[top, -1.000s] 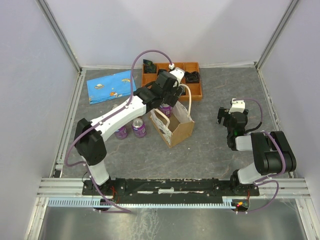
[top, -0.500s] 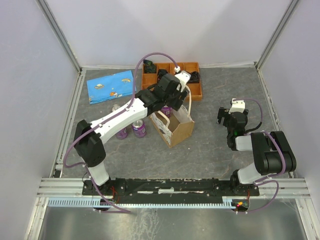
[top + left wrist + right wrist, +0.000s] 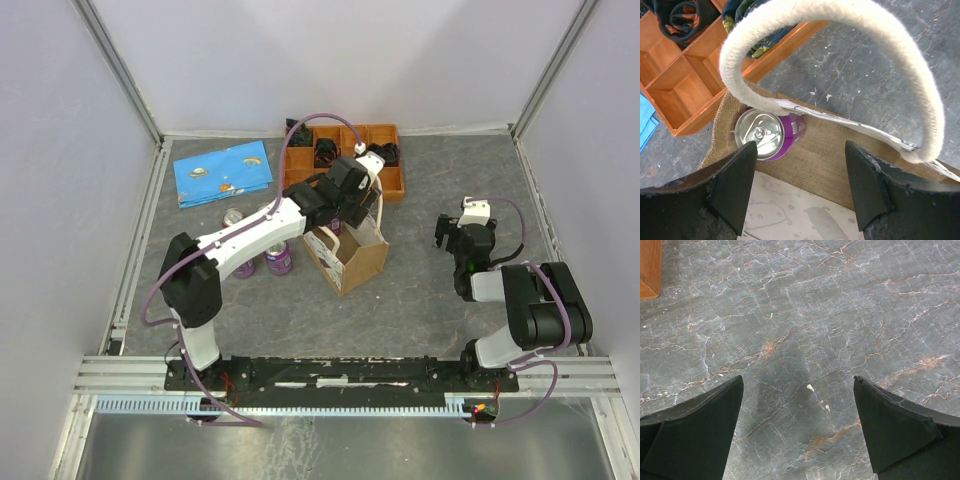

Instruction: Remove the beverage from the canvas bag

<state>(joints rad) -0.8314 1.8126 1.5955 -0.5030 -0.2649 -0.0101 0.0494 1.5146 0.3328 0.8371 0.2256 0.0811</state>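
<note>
The canvas bag (image 3: 348,256) stands open in the middle of the table, tan with a white, purple-marked side. In the left wrist view a purple beverage can (image 3: 769,134) stands upright on the bag's burlap floor (image 3: 835,150) in the far corner, under a white loop handle (image 3: 850,25). My left gripper (image 3: 354,206) hovers over the bag's far end, open and empty (image 3: 802,185), the can just ahead of its left finger (image 3: 732,185). My right gripper (image 3: 462,236) is open and empty over bare table (image 3: 797,415), right of the bag.
An orange compartment tray (image 3: 394,181) with dark items stands just behind the bag, also in the left wrist view (image 3: 685,85). Purple cans (image 3: 278,260) stand left of the bag. A blue cloth (image 3: 222,172) lies at the back left.
My left gripper has moved right and lower, from the tray's front edge to over the bag's far end. The right arm has not moved.
</note>
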